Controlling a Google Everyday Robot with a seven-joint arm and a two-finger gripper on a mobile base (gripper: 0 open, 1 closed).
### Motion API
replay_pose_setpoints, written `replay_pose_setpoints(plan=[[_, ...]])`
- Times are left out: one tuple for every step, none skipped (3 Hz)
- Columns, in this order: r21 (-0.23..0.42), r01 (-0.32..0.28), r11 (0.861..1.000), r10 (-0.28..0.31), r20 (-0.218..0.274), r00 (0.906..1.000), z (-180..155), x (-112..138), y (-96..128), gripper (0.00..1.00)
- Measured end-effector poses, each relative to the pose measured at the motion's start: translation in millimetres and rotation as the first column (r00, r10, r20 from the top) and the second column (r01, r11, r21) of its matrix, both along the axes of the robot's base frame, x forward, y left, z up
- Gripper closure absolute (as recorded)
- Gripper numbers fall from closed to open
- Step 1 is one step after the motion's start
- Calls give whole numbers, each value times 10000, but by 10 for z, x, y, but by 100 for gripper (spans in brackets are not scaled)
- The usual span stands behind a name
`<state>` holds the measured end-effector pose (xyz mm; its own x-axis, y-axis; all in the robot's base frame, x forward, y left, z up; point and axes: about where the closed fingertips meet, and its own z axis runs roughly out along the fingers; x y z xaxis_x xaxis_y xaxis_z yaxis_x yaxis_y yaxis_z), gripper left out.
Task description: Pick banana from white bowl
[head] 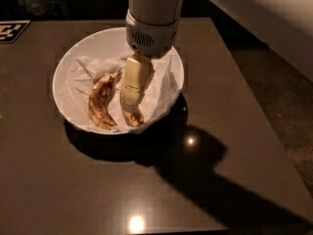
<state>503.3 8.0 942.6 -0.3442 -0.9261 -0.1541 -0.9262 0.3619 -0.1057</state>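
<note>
We start at the gripper (131, 93): its cream-coloured tip reaches down into the white bowl (58, 82) and sits right over the banana (133, 115). It hides most of the banana's length, so only the lower, darker end shows beneath it. Whether the gripper is spread around the fruit or closed on it we cannot tell, because from here it reads as one pale block. It runs roughly along the banana's line, which we take as an approach for a grasp. The visible end seems to rest on the paper lining (80, 67), so we judge the lift not yet made.

Above, the grey wrist housing (151, 31) hangs over the bowl's right half and covers part of the far rim.

The bowl holds two fruits on crumpled white paper. Just beside the banana, on its left, lies the blotchy banana (100, 102), stubbier and heavily browned, with its upper tip leaning toward the gripper. We think that closeness is the main hazard for a clean pick.

The bowl stands on the dark table (220, 146), with a black-and-white marker (12, 31) at the far left corner
</note>
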Motion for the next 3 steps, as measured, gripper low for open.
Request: replay_pose_setpoints(plan=[[228,149,9996,-134,-649,9978,-138,13,105,0],[155,300,9994,-281,-1147,9930,-246,20,185,0],[150,307,9994,-287,-1167,9928,-252,20,190,0]])
